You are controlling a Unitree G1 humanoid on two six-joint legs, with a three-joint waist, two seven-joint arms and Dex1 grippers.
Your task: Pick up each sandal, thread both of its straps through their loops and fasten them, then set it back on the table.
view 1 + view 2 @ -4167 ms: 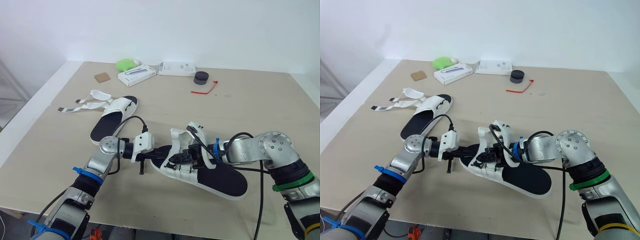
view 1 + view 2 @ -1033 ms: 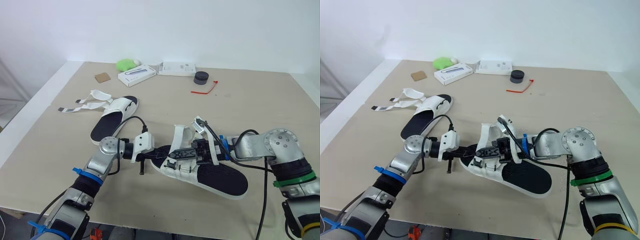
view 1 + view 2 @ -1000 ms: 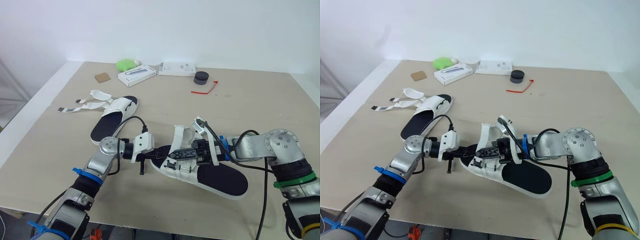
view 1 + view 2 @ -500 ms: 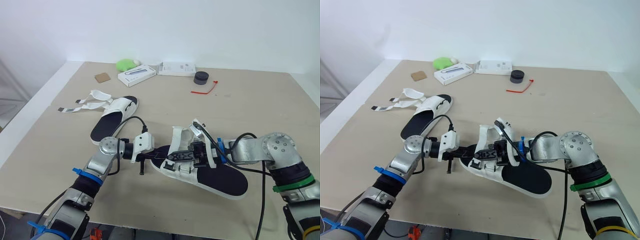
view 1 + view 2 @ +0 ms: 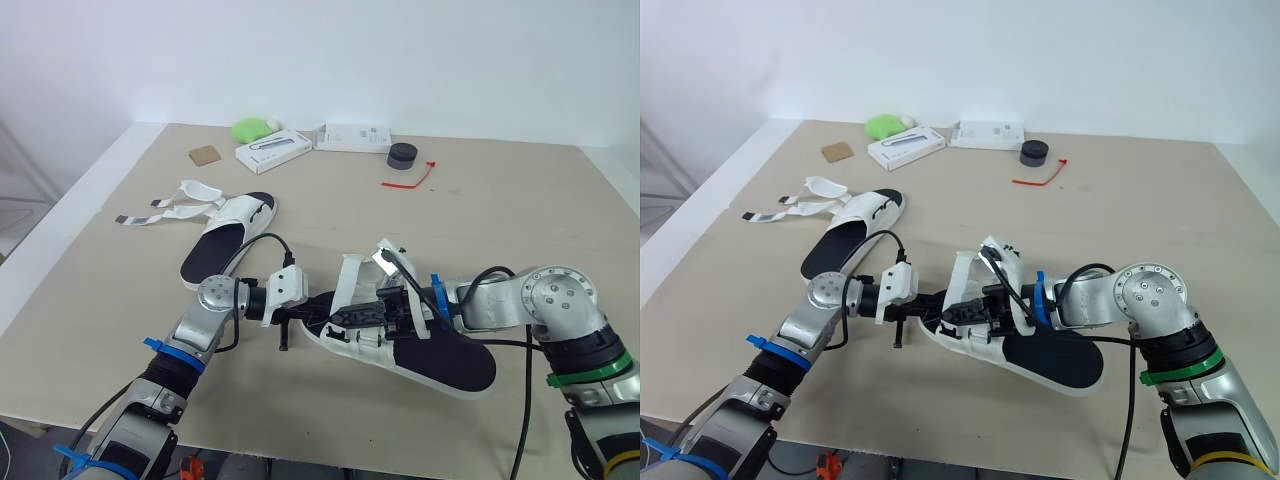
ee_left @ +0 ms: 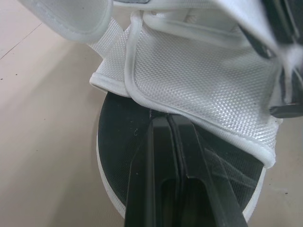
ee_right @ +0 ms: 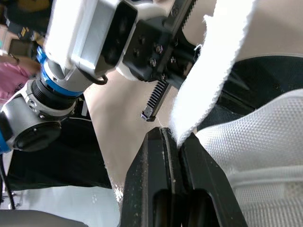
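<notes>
Broadly, the tan bench [image 5: 520, 210] carries two white sandals with black footbeds. The near sandal [image 5: 450, 360] lies flat between the two arms, its toe toward the robot's left, while the far sandal [image 5: 228, 232] lies well apart toward the left rear, its loose straps [image 5: 150, 213] spread flat on the bench. The right gripper [image 7: 177, 137] reaches over the near sandal's middle, its jaws pinching the edge of a white strap end [image 7: 213, 80] that stands up from the shoe. The left gripper [image 6: 168, 117] lies on the black footbed at the toe, jaws pressed together, tips touching the rim of the woven front strap [image 6: 203, 80]. Along the rear edge sit a white box with a blue picture [image 5: 273, 150] and a second white box [image 5: 352, 137]; the print on both is too small to read. Near them are a green lump [image 5: 255, 128], a black round puck [image 5: 402, 156], a brown card [image 5: 204, 154] and a red tie [image 5: 410, 180].
</notes>
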